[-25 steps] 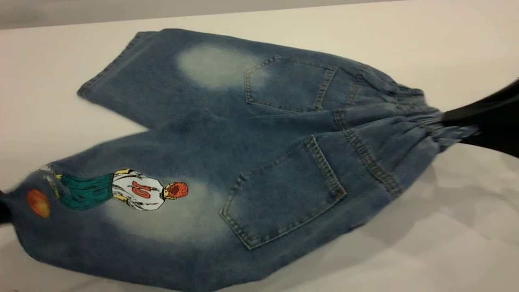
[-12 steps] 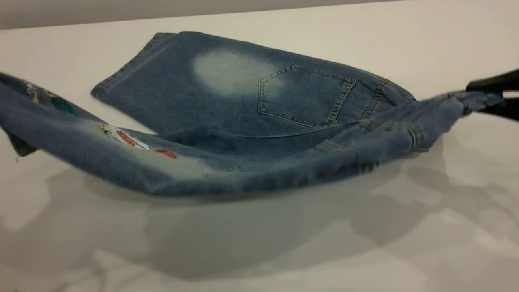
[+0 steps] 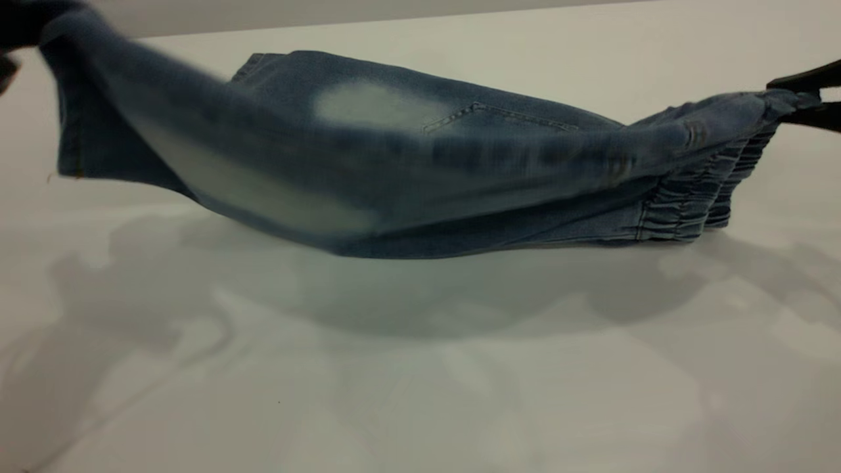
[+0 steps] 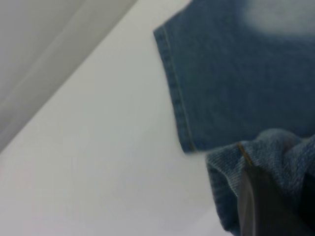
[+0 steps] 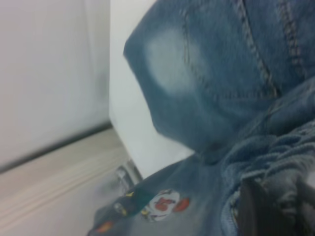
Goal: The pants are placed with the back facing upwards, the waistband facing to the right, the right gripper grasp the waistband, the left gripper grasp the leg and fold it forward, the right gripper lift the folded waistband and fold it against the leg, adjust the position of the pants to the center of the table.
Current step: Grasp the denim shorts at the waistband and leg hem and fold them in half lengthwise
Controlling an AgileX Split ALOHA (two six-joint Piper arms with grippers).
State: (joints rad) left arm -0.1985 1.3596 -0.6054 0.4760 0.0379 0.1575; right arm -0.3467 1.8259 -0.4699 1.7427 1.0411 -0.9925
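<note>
Denim hangs stretched between the two arms: the pants point(image 3: 407, 190) have their near half lifted off the bench point(image 3: 420, 381), while the far half, the plain leg with its pale patch, lies flat behind. The long axis runs left to right. The right gripper point(image 3: 805, 98) is at the right edge, jaws clamped on the waistband point(image 3: 696, 203), whose gathered ruffles hang below it. The left gripper point(image 3: 16, 29) is at the upper left corner, jaws pinching the hem of the leg point(image 5: 157, 204), its print visible only from the right wrist. The flat half lies directly beyond the raised fold, so carrying the fold forward should lay the printed leg on the plain one. Half a second ago the left end hung much lower and the print faced up; now the fold has risen and turned its underside outward.
</note>
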